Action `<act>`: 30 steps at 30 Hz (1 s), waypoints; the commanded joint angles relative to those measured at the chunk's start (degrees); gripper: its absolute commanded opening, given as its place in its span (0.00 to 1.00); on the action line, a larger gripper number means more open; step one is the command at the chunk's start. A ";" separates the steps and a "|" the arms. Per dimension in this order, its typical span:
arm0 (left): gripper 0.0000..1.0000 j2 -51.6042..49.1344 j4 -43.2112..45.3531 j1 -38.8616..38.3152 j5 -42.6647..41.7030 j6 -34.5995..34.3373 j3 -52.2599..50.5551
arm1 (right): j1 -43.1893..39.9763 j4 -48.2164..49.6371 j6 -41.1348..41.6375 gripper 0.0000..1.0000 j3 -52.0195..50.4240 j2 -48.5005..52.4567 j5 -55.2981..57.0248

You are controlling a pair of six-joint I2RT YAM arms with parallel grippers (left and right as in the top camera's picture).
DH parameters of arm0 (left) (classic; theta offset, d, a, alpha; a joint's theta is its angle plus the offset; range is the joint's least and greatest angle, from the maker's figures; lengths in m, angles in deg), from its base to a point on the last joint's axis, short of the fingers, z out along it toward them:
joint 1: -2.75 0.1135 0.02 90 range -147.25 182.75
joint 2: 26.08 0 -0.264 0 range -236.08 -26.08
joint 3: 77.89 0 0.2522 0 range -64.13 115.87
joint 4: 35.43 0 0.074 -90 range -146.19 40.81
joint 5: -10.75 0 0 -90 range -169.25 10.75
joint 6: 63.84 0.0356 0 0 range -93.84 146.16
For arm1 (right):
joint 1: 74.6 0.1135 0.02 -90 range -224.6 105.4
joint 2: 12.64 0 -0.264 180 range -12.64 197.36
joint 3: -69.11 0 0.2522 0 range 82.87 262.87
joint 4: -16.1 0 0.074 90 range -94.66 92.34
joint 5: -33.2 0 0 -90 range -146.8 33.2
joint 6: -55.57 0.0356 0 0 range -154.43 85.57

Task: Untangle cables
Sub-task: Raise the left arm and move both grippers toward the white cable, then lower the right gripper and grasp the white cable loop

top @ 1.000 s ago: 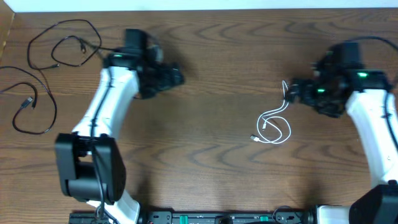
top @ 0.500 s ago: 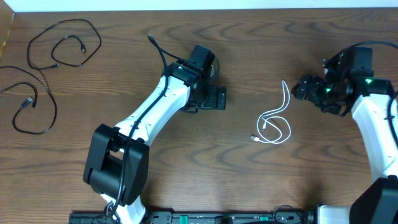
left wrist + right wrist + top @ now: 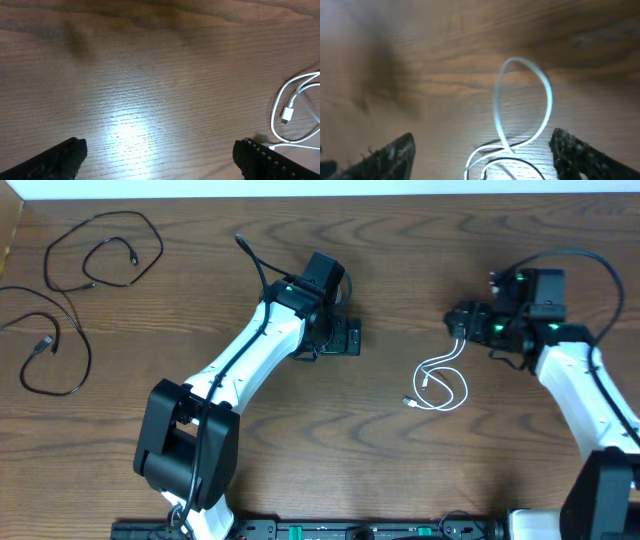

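now right claw [image 3: 457, 321] shifted over white cable [image 3: 520, 59], released; left claw [image 3: 352, 337] released.

Two black cables [image 3: 42, 346], one white cable [image 3: 466, 392] (looped), two arms [image 3: 250, 350].

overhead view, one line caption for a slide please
Black cables lie at far left; white cable coiled at right, right gripper open at its top end, left gripper open mid-table.

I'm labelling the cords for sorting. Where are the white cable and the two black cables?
white cable [image 3: 408, 402]: overhead view, its lower plug end.
upper black cable [image 3: 132, 252]: overhead view, inner plug end.
lower black cable [image 3: 42, 345]: overhead view, its plug.
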 commanded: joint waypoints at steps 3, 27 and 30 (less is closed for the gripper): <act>0.98 -0.63 -0.15 0.09 0.81 -0.35 -0.46 | 2.27 -0.85 -2.36 0.82 2.89 4.04 3.96; 0.99 -0.63 -0.15 0.09 0.81 -0.35 -0.46 | 1.73 -7.10 -0.46 0.37 13.33 13.49 0.74; 0.99 -0.63 -0.15 0.09 0.81 -0.35 -0.46 | 1.66 -8.24 -0.90 0.34 14.27 13.49 1.09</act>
